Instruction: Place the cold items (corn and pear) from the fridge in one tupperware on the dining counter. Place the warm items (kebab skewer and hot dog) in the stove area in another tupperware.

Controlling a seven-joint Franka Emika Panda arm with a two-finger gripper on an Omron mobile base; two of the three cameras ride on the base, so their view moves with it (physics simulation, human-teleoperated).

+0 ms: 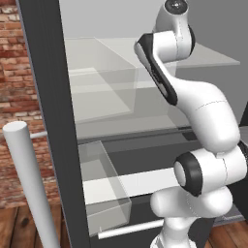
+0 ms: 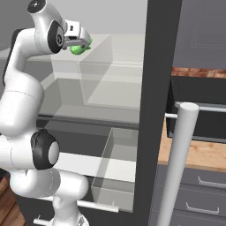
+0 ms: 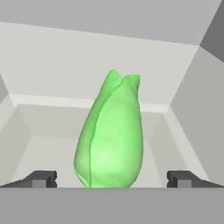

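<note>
The corn [image 3: 110,133] is seen in the hand view as a bright green husked cob, broad and rounded at its near end and narrowing to a split, pointed tip at the far end. Faint lengthwise seams are visible in the husk. It lies inside the fridge [image 1: 48,121], in a white, box-like space with pale walls and a light floor, its long axis pointing away from the camera toward the back wall.

The tool [image 3: 112,179] is held wide apart, with one dark finger tip low on either side of the cob's near end; the corn sits between them, and no contact is visible. In the right base view the tool [image 2: 80,44] is seen high in the fridge, at the level of an upper shelf [image 2: 114,48], with a small patch of green showing just at its end.

The fridge is shown with a dark grey frame and a white interior fitted with clear glass shelves and see-through bins [image 1: 104,189]. A silver bar handle [image 1: 26,184] rises in the foreground of the left base view. A red brick wall [image 1: 14,72] and a wooden floor [image 1: 24,227] are seen to the left of the fridge. In the right base view, a light wood counter [image 2: 198,154] over grey drawers [image 2: 198,194] is seen to the right of it, with dark cabinets behind.
</note>
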